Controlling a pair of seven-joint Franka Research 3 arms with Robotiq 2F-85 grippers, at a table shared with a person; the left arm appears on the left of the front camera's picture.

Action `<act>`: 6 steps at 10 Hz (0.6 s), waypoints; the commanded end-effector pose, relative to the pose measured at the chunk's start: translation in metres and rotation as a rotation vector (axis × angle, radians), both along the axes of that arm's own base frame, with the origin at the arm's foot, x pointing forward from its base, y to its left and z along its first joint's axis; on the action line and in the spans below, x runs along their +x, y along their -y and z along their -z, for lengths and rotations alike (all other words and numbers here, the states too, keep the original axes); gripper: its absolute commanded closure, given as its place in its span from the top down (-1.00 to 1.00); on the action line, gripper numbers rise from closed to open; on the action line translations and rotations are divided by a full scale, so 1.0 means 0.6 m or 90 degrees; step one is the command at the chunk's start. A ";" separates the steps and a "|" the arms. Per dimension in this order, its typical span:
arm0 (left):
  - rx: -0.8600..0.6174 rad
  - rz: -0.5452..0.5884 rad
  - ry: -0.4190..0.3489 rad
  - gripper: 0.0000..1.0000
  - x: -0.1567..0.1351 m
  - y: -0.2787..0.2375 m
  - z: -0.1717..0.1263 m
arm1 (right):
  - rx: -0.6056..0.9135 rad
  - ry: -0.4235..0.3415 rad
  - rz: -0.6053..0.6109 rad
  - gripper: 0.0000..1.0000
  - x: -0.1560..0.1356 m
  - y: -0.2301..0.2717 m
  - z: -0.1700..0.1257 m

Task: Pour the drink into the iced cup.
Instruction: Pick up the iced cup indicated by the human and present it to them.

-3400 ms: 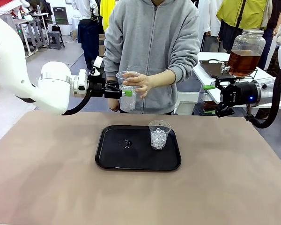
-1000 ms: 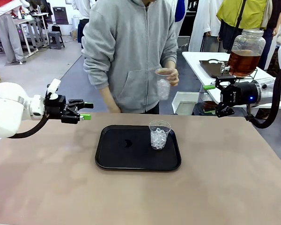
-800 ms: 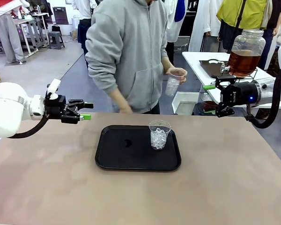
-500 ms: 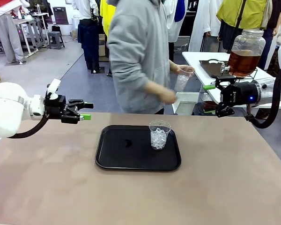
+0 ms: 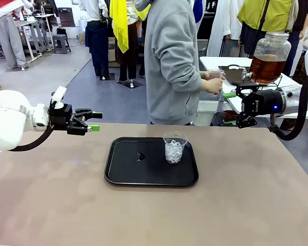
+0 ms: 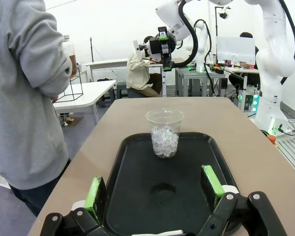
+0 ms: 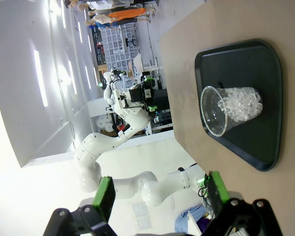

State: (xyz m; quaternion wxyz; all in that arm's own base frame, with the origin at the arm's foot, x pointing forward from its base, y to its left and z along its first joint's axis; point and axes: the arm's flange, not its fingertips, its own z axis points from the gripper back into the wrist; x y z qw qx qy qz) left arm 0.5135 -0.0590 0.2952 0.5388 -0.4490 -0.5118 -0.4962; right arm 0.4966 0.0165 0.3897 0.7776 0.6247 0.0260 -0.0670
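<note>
Both jaws stand wide and empty. The iced cup (image 5: 174,147) sits upright on the tray (image 5: 123,177), well ahead of the left gripper (image 5: 96,121). The drink (image 5: 267,69) is in the jar (image 5: 270,43), above the right gripper (image 5: 229,108). Just off its tips, a person's hand (image 5: 213,85) holds a cup (image 5: 216,75). Best to wait clear until that cup is filled.

Left tool (image 5: 95,121) and right tool (image 5: 229,108) hover open — pointing inward, well apart.

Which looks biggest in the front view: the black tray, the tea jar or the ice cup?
1. Flat black plastic tray
2. Round glass jar of amber drink, though it stands farther off, so it may really be bigger
3. Clear plastic cup of ice
</note>
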 end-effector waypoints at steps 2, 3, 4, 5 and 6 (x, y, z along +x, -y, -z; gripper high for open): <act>-0.004 0.002 -0.004 1.00 0.000 0.001 -0.003 | -0.004 0.002 0.001 1.00 0.000 -0.001 -0.002; -0.004 0.002 -0.004 1.00 0.000 0.001 -0.003 | -0.004 0.002 0.001 1.00 0.000 -0.001 -0.002; -0.004 0.002 -0.004 1.00 0.000 0.001 -0.003 | -0.004 0.002 0.001 1.00 0.000 -0.001 -0.002; -0.004 0.002 -0.004 1.00 0.000 0.001 -0.003 | -0.004 0.002 0.001 1.00 0.000 -0.001 -0.002; -0.004 0.002 -0.004 1.00 0.000 0.001 -0.003 | -0.004 0.002 0.001 1.00 0.000 -0.001 -0.002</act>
